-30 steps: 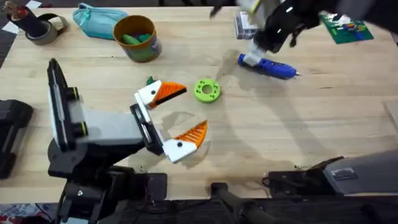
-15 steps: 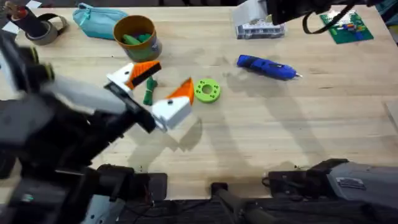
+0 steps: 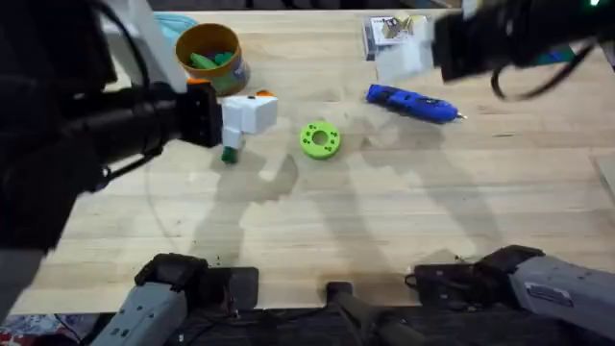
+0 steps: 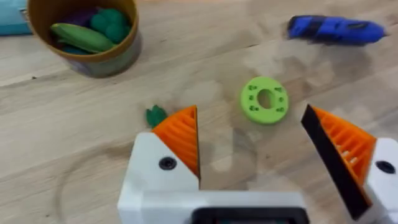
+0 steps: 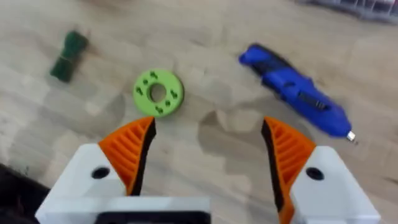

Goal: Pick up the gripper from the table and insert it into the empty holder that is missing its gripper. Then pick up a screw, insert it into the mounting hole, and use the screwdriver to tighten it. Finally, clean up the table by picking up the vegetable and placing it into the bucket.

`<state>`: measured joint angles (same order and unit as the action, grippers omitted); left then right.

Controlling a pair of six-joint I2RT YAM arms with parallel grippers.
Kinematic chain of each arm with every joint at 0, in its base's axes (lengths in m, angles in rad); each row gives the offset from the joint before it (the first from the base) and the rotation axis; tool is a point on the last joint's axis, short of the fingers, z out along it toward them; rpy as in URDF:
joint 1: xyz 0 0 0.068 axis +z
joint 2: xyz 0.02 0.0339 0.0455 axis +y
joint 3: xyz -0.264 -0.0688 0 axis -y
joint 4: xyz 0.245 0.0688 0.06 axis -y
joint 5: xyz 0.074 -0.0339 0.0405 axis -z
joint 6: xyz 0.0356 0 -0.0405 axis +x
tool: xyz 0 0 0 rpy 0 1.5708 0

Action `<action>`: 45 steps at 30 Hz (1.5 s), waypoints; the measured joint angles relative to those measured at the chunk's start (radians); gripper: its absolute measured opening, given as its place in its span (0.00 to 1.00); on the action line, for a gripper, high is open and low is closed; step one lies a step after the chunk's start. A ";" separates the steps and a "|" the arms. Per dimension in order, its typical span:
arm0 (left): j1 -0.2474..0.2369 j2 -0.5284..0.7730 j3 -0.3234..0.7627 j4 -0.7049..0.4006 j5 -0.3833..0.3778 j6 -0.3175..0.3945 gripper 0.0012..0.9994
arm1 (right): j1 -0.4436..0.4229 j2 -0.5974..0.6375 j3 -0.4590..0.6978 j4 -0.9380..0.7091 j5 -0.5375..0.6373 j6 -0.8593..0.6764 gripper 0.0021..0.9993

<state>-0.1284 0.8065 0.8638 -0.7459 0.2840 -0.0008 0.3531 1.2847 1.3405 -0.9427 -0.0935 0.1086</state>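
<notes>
The small dark-green vegetable (image 3: 229, 153) lies on the wooden table beside the lime-green disc (image 3: 320, 139). My left gripper (image 3: 246, 112) hovers open just above it. In the left wrist view, one orange pad of the left gripper (image 4: 255, 143) half covers the vegetable (image 4: 155, 115). The mustard bucket (image 3: 209, 56) holds green toys and stands at the back left. The blue screwdriver (image 3: 413, 104) lies at the back right. My right gripper (image 3: 404, 60) hangs open above it; in the right wrist view the right gripper (image 5: 211, 149) is open over bare table. The holder and the spare gripper are out of view.
A clear box (image 3: 384, 29) sits at the table's back edge behind the screwdriver. A teal pouch (image 3: 178, 19) peeks out behind the bucket. The left arm rises large and dark over the table's left side. Bare wood spans the middle and front.
My left arm rose toward the camera and its gripper swung back and left, from the table's middle to over the vegetable. The right gripper lifted away from the screwdriver.
</notes>
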 joint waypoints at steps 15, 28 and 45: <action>0.000 0.365 0.021 -0.103 -0.204 0.072 0.99 | -0.086 -0.301 -0.286 0.029 0.026 0.015 1.00; 0.009 0.474 0.021 -0.038 -0.233 0.073 0.99 | -0.091 -0.301 -0.291 0.028 0.026 0.015 1.00; 0.009 0.474 0.021 -0.038 -0.233 0.073 0.99 | -0.091 -0.301 -0.291 0.028 0.026 0.015 1.00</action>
<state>-0.1196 1.2808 0.8852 -0.7841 0.0509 0.0719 0.2623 0.9840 1.0496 -0.9146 -0.0677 0.1238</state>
